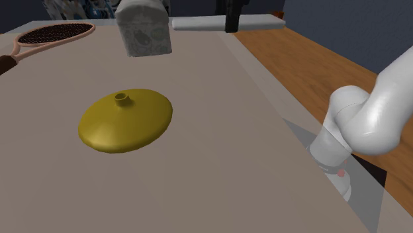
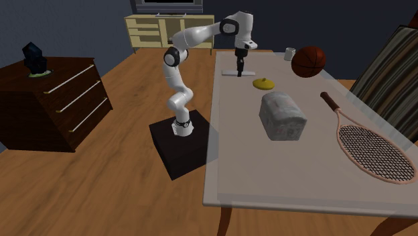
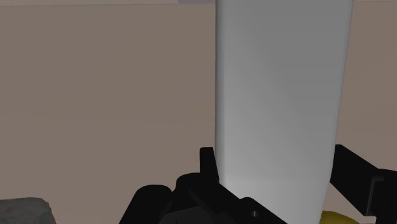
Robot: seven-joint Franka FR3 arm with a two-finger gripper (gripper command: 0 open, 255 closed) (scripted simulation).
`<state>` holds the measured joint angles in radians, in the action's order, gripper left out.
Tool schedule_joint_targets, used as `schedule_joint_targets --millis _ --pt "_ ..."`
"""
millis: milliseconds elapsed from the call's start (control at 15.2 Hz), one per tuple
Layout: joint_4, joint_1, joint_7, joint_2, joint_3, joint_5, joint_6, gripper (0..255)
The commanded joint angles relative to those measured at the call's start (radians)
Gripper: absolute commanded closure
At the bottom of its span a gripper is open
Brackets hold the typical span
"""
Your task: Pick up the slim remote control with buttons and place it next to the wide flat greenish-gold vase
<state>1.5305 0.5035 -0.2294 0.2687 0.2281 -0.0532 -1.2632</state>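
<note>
— Is the way from the remote (image 1: pixel 198 24) to the vase (image 1: pixel 126 119) free?
— Bare table (image 1: pixel 218 132) between them. A block (image 1: pixel 142 28) stands beyond the vase, and a racket (image 1: pixel 49 34) lies toward the shoulder view's left.

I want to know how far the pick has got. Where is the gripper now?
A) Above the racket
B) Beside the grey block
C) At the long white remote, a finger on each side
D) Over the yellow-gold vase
C: in the wrist view the gripper has its fingers against both long sides of the white remote, apart from the vase.
</note>
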Motion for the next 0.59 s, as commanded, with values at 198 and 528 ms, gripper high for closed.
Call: schedule_joint_targets --millis 198,528 --pt "-0.008 0.040 0.130 0.002 0.084 -0.024 0.006 255" --pt "-0.049 0.081 0.271 -0.028 0.179 -0.038 0.009 255"
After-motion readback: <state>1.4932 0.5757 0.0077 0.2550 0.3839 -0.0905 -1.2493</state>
